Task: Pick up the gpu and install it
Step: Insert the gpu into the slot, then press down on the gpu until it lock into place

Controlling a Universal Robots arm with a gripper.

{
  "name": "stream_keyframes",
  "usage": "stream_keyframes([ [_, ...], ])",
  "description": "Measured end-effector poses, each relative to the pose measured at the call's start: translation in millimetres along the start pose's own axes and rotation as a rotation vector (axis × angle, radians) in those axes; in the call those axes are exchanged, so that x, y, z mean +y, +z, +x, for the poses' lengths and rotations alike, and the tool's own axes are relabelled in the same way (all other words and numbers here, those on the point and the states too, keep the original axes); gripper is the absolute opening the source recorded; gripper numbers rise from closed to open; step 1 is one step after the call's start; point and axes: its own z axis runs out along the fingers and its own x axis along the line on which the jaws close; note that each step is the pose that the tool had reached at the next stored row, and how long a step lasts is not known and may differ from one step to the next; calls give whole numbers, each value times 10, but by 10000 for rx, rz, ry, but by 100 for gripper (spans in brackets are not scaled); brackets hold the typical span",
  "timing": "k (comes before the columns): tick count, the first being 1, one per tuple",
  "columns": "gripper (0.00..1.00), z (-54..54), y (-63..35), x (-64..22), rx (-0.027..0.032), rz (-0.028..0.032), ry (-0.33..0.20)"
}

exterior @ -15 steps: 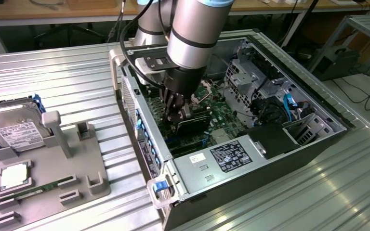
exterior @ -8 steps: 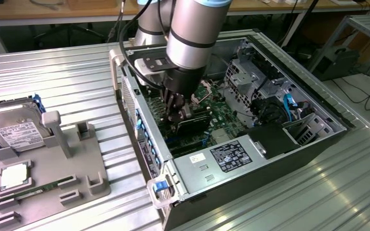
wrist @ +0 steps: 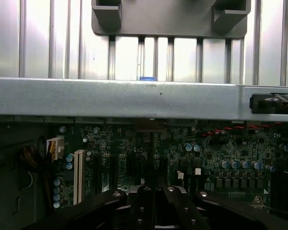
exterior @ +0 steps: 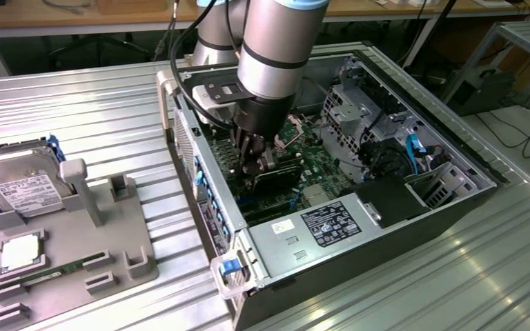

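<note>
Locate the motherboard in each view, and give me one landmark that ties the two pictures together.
Exterior view: the motherboard lies inside the open computer case, beneath the gripper.
Wrist view: the motherboard lies between the case's metal wall and the gripper.
Shared landmark: the grey parts holder, outside that wall.
</note>
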Motion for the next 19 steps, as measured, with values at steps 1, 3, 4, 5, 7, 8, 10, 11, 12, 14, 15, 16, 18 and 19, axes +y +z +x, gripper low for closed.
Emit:
stream_keyframes([
  [1,11,0,0,0,0,0,0],
  [3,11,0,0,1,1,0,0],
  [4,11,0,0,1,0,0,0],
  [5,11,0,0,1,0,0,0],
  [7,11,0,0,2,0,0,1],
  [8,11,0,0,1,0,0,0],
  [10,11,0,0,2,0,0,0],
  [11,11,0,0,2,0,0,1],
  [12,11,0,0,8,0,0,3],
  [14,11,-1,2,36,1,2,1],
  [15,11,-2,3,43,0,2,1],
  [16,11,-2,3,49,0,2,1],
  [18,11,-2,3,52,0,2,-1],
  [19,11,-1,3,52,0,2,0],
])
